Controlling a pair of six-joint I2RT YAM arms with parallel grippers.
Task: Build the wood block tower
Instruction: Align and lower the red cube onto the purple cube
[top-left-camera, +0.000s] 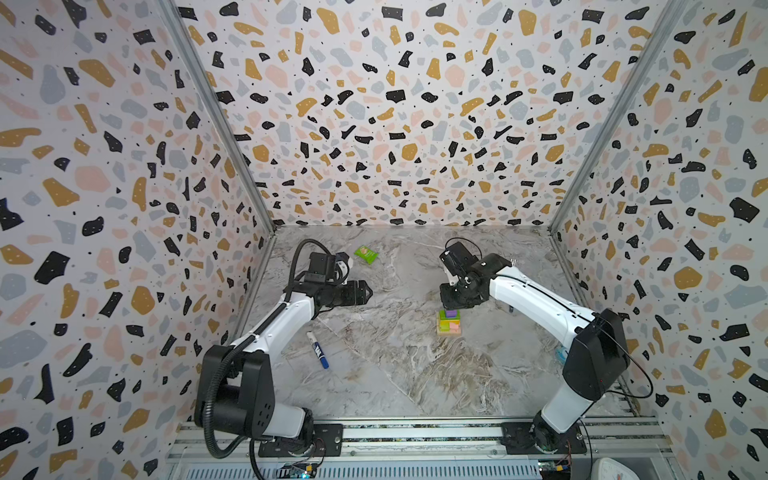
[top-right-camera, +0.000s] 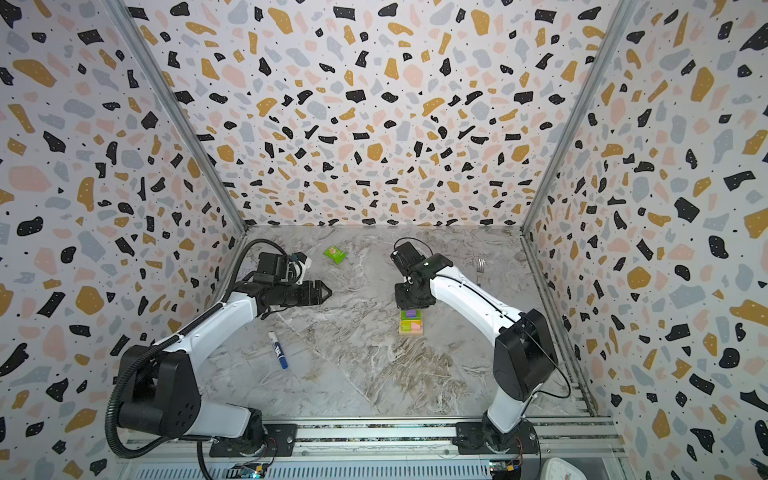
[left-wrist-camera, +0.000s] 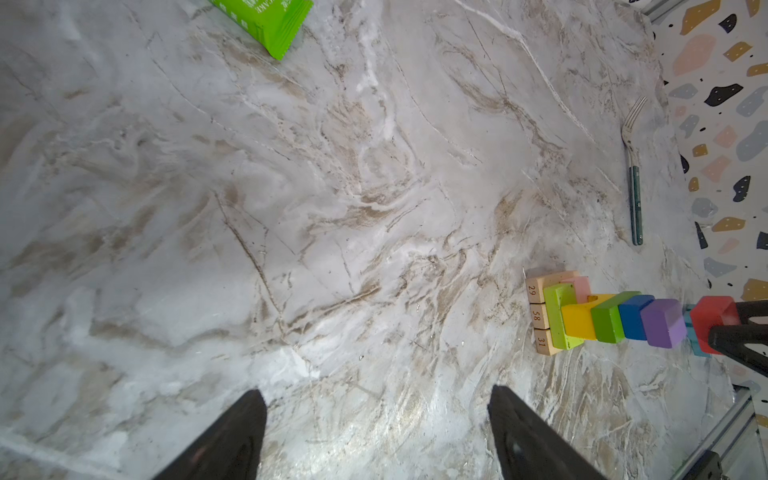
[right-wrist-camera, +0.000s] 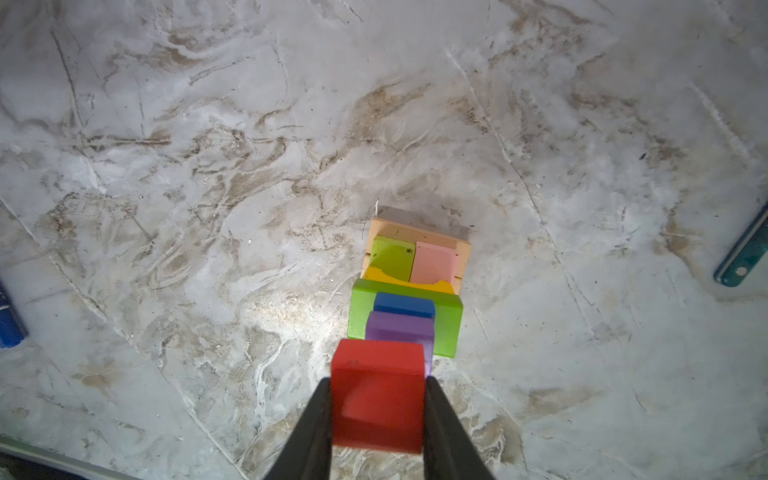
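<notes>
Tower (top-left-camera: 449, 323) stands on the marble table (top-left-camera: 395, 374), right of centre in the lower half of both top views, directly below the right gripper (top-left-camera: 453, 297) in the frame. Its long axis is vertical, so those views see it almost end-on, pointing up at the camera. The left wrist view shows it side-on as a line of colours. Three tan bars (left-wrist-camera: 536, 316) lie side by side at the base, their numbered ends facing that camera. A lime bar (left-wrist-camera: 555, 320) and a pink bar (right-wrist-camera: 434, 262) lie side by side on them, crosswise to the tan ones. Next come a yellow arch (left-wrist-camera: 575, 322) and a dark green bar (left-wrist-camera: 606, 320), both lying across the lime and pink pair, then a blue cube (left-wrist-camera: 633, 316) and a purple cube (left-wrist-camera: 663, 324). The right gripper pinches a red cube (right-wrist-camera: 378, 399) between its black fingers, one on each opposite face. It holds the cube in line with the stack, just above the purple cube, and a narrow gap seems to show between the two. The left gripper (top-left-camera: 365, 292) hangs left of centre, well apart from the tower and pointing right toward it, jaws spread wide with nothing in them. A green packet (top-left-camera: 365, 254) lies near the back wall, a marker (top-left-camera: 318, 350) at lower left and a fork (top-right-camera: 481, 268) by the right wall.
</notes>
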